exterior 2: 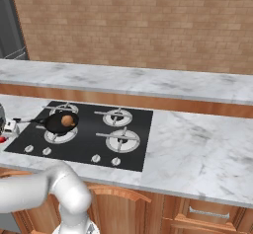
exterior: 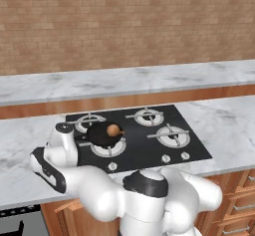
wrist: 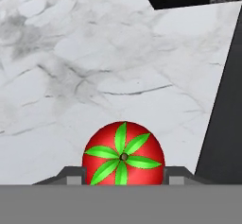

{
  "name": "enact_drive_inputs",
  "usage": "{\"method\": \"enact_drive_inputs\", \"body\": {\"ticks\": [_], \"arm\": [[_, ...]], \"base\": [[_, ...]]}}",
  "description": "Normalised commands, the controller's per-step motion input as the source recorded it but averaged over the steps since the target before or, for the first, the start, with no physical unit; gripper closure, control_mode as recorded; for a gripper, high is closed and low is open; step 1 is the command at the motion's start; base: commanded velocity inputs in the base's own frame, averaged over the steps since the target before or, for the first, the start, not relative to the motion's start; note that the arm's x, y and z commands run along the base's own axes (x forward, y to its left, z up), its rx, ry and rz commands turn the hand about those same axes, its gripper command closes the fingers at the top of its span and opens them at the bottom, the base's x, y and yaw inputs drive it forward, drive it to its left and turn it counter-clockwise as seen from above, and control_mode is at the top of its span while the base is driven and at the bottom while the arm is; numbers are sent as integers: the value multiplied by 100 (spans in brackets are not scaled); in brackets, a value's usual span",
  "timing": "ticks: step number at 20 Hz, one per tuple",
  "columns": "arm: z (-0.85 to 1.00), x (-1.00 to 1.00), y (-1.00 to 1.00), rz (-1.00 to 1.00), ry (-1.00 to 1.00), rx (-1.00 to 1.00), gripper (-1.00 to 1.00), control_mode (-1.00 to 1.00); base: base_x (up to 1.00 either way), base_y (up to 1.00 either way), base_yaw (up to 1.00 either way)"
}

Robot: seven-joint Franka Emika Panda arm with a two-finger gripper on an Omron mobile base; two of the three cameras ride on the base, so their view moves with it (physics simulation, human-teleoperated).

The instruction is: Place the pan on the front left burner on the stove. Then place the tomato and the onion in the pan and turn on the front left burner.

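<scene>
- Red round tomato (wrist: 124,156) with its green stem top sits between the gripper (wrist: 124,175) fingertips, jaws part-closed; firm hold unclear.
- Smooth skin may squirt out, rolling across the white marble counter (wrist: 71,67).
- Brown onion (exterior: 114,130) already occupies the black frying pan (exterior: 102,135); a careless drop could knock it out.

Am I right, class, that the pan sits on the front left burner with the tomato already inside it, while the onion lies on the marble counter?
Not quite: the two are swapped. In the left base view the pan on the front left burner holds the brown onion. The hand view shows the tomato on the marble counter, between the end effector's fingertips.
</scene>
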Motion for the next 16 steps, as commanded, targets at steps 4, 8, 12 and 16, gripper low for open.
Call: {"method": "enact_drive_inputs", "body": {"ticks": [4, 8, 12, 16], "arm": [[36, -36, 0, -8, 0, 0, 100, -100], [44, -38, 0, -9, 3, 0, 100, -100], [31, -32, -12, -11, 5, 0, 100, -100], [26, -12, -46, -14, 0, -6, 100, -100]], "base": [[0, 0, 0], [0, 0, 0], [0, 0, 0], [0, 0, 0]]}}
